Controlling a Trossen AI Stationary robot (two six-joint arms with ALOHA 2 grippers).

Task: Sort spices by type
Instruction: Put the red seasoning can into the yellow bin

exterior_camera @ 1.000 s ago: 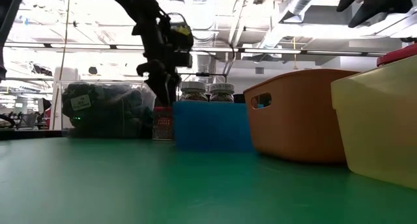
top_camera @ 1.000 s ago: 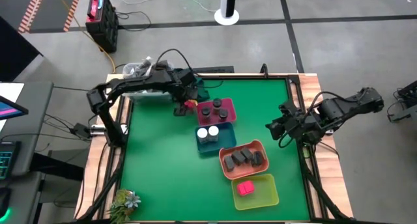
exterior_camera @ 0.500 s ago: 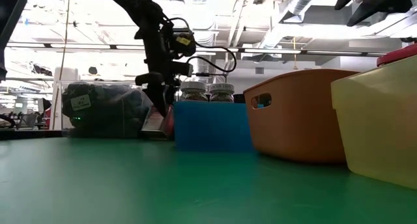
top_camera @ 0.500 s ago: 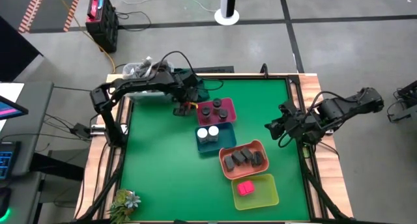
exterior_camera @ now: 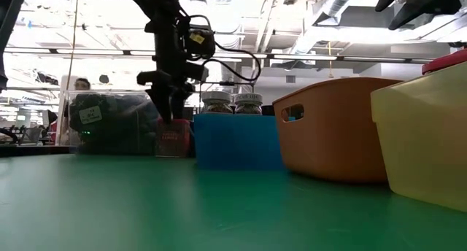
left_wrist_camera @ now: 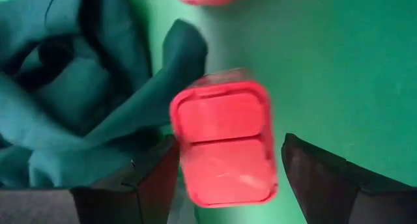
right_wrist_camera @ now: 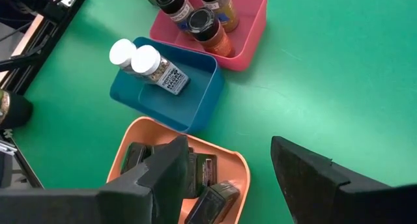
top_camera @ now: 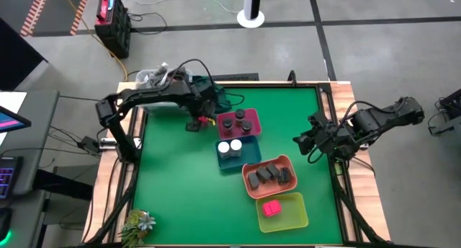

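Observation:
My left gripper (top_camera: pixel 194 123) stands over a bright pink block (top_camera: pixel 207 119) just left of the pink tray (top_camera: pixel 253 130), which holds dark-capped jars (top_camera: pixel 238 122). In the low view the block (exterior_camera: pixel 170 140) stands upright on the table under the gripper (exterior_camera: pixel 172 118). White-capped jars (top_camera: pixel 230 146) sit in the blue tray (top_camera: pixel 232 161). Dark grey boxes (top_camera: pixel 269 175) lie in the salmon tray (top_camera: pixel 247 180). Another pink block (top_camera: pixel 271 208) lies in the yellow-green tray (top_camera: pixel 295 215). My right gripper (top_camera: pixel 308 142) waits open at the table's right edge. My left gripper has the pink block's upper part (left_wrist_camera: pixel 225 146) between its two fingers (left_wrist_camera: pixel 156 178), coming from above and pointing down. One finger lies against the block's side; beside the other finger (left_wrist_camera: pixel 313 178) a thin green gap shows. The block is upright, its bottom (exterior_camera: pixel 170 153) on the table.
A teal cloth (left_wrist_camera: pixel 78 87) lies on the table just beyond the block. A clear bin (top_camera: pixel 160 81) of grey clutter stands at the far left corner. A small plant (top_camera: pixel 138 225) sits at the near left corner. Green table (top_camera: pixel 180 183) lies open left of the trays.
My left gripper has moved a little toward the table's left edge, away from the blue tray. The pink block under it tipped over slantwise half a second ago and now stands upright again, slightly farther left.

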